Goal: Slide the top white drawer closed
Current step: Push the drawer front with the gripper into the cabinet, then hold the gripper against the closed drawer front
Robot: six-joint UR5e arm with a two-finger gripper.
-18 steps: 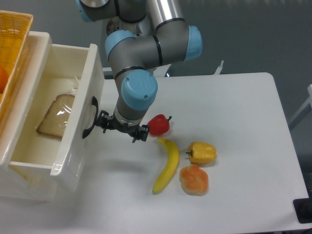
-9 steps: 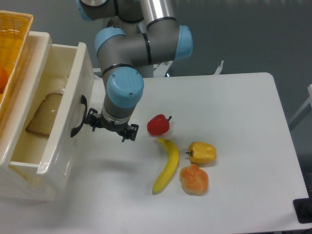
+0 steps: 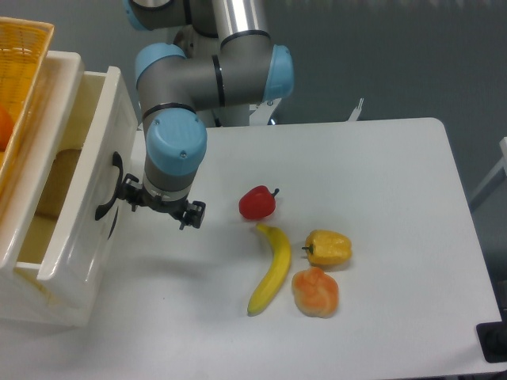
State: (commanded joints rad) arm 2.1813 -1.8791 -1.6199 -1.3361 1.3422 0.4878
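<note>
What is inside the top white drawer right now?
Inside the top white drawer, a brownish bread-like edge shows against the cream interior. The rest is hidden under the cabinet top.

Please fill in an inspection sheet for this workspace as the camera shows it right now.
Surface: white table, bare at the right and far side.
Job's things: top white drawer partly open, black handle on its front; bread slice partly visible inside.
Clutter: red pepper, banana, yellow pepper and an orange food item grouped on the table; orange basket on top of the cabinet.
Grippers: gripper against the drawer front beside the handle; open.
Cables: nothing seen.
Surroundings: grey floor; dark object at the lower right edge.
</note>
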